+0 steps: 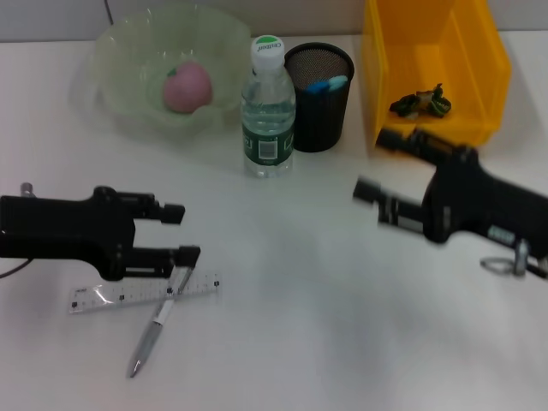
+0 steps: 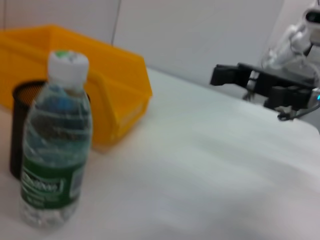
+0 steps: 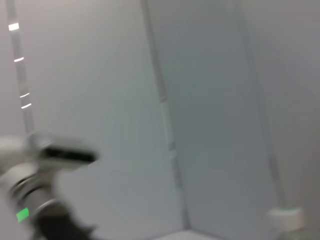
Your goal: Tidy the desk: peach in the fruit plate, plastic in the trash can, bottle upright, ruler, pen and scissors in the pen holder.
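claws are hanging apart: left claw (image 1: 178, 233) is gaping empty over the ruler (image 1: 144, 294) and pen (image 1: 152, 330); right claw (image 1: 374, 167) is gaping empty near the trash can (image 1: 377, 68).

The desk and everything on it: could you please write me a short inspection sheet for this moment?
Surface: white desk, no spills seen.
Job's things: peach lies in the fruit plate. Bottle stands upright beside the pen holder, which holds the blue-handled scissors. Plastic scrap lies in the trash can. Ruler and pen lie on the desk, crossing each other.
Clutter: nothing seen.
Grippers: left gripper open, just above the ruler and pen; right gripper open, empty, in front of the trash can.
Cables: thin one at the left arm.
Surroundings: plain pale wall.
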Motion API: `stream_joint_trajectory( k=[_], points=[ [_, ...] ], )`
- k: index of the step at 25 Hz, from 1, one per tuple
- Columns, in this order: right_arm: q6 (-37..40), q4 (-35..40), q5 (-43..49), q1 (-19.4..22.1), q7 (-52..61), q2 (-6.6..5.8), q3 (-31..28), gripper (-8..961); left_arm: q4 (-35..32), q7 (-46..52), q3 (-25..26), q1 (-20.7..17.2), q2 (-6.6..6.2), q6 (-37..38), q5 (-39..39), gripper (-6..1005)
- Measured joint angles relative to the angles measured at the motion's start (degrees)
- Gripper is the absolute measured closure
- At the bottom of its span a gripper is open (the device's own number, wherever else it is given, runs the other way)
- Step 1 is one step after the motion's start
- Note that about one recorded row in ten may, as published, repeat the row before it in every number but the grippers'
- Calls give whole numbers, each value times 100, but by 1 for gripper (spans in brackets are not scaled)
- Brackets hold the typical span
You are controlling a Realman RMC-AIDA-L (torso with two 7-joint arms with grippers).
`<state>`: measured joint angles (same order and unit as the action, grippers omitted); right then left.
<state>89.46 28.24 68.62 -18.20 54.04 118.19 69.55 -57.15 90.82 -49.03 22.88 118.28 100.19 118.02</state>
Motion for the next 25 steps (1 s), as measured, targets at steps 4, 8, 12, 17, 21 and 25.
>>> stream_joint_trajectory(
  k=[4, 8, 12, 17, 21, 25],
  points=[
    [410, -45, 611, -2, 2, -178, -83, 185, 20, 122, -40, 138, 17, 14, 294, 331],
    [485, -92, 1103, 52, 154, -277, -292, 185, 47, 154, -58, 227, 22, -36, 376, 331],
    [475, -97, 1563, 112, 243, -284, -587, 185, 51, 334, -304, 368, 19, -114, 420, 331],
    [434, -103, 1652, 145, 242, -276, -699, 185, 2, 623, -901, 621, 24, -361, 889, 331],
    [423, -106, 1656, 141, 241, -268, -706, 185, -64, 1073, -1328, 910, 33, -458, 1476, 332],
    [362, -108, 1657, 107, 250, -240, -706, 185, -358, 1499, -1836, 1041, 47, -641, 1895, 332]
  ],
)
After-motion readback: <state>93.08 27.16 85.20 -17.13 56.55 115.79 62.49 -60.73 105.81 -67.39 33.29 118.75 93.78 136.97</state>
